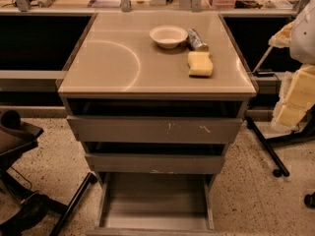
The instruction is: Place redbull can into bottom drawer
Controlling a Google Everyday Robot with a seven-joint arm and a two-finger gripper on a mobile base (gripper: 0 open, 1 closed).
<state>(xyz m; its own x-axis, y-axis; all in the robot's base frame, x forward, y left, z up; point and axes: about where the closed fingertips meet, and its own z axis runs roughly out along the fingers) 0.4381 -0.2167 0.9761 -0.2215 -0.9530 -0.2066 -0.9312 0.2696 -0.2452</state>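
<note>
Countertop (123, 58): redbull can (197, 40) well left of claw (281, 36).

Smooth, half-glossy tabletop (123, 68), reflecting arcs of light. Glossy bowl (168, 36), ceramic or plastic, cannot tell which. Shiny metal on the redbull can (198, 40); matt, porous yellow sponge (200, 64). Matt grey fronts on the upper drawers (155, 130), with scratches; bottom drawer (155, 200) matt and plain inside. Speckled, stone-like floor (256, 195). At the right edge, the gripper (297, 100): pale yellow, matt.

I have the arm (304, 31) at the far right edge, its gripper (281, 36) raised, pointing mostly down.
</note>
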